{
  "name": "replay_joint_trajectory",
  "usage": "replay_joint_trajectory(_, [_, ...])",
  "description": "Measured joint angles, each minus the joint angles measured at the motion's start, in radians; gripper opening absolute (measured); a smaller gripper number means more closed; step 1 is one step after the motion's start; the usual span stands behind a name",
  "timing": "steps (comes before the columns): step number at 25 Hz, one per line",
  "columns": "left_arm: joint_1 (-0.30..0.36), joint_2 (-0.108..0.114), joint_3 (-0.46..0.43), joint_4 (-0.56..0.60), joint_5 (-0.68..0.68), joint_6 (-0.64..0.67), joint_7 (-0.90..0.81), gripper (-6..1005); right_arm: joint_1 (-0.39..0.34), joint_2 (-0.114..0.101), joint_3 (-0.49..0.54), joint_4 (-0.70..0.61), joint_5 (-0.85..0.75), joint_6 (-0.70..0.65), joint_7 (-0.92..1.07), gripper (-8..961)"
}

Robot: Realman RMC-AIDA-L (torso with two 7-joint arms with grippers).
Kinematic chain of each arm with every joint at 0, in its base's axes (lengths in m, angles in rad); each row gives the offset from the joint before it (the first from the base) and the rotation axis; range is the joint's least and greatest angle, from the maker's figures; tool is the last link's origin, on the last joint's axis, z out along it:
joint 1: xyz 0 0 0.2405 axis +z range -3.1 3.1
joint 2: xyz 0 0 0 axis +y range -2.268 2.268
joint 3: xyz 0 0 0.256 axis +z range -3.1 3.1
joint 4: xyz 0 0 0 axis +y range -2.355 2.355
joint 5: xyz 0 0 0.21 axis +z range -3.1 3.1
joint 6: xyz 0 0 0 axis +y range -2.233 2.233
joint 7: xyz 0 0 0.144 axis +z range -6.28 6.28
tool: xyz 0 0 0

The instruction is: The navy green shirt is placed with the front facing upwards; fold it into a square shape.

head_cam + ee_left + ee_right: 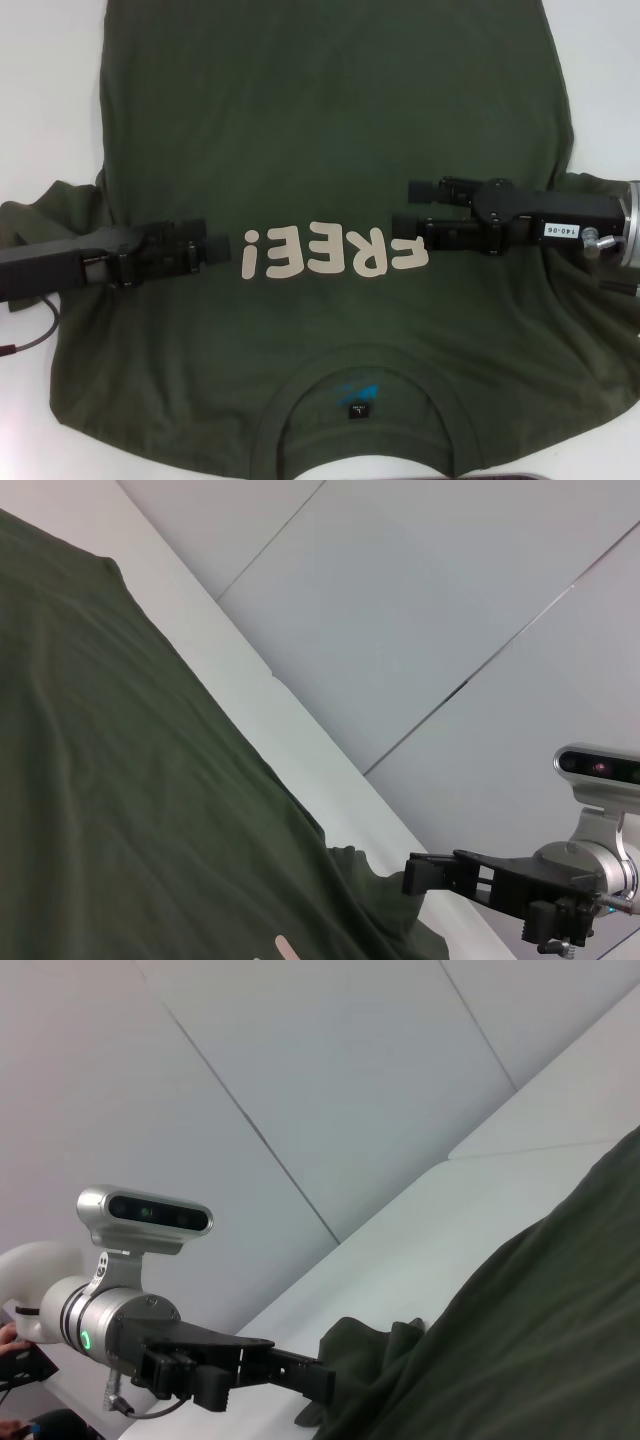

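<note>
The navy green shirt (320,120) lies spread front up on the white table (60,80). Its cream "FREE!" lettering (330,255) sits mid-chest, and the round collar (300,395) with a small black label (358,410) is at the near edge. Both sleeves are bunched at the sides. My left gripper (212,240) hovers open just left of the lettering, pointing inward. My right gripper (408,205) hovers open at the lettering's right end. The left wrist view shows the shirt (120,780) and the right gripper (420,872). The right wrist view shows the shirt (540,1340) and the left gripper (305,1365).
A thin cable (30,340) loops under my left arm over the table's left side. A dark object (520,476) peeks in at the near edge. Bare white table shows left and right of the shirt; grey wall panels (450,600) stand beyond.
</note>
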Motion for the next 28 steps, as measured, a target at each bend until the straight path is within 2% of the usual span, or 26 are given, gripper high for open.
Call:
replay_joint_trajectory(17, [0.003,0.006,0.0,-0.008,0.004,-0.006,0.005,885,-0.002,0.0,0.013,-0.001,-0.001,-0.003,0.002,927])
replay_joint_trajectory(21, [-0.001,0.022,0.0,-0.011,0.003,-0.045,-0.002,885,0.0,0.0,0.016,-0.003,0.0,-0.005,0.006,927])
replay_joint_trajectory(28, [-0.012,0.069,-0.008,-0.011,0.001,-0.11,-0.047,884,0.0,0.001,0.037,-0.001,0.0,-0.02,0.011,927])
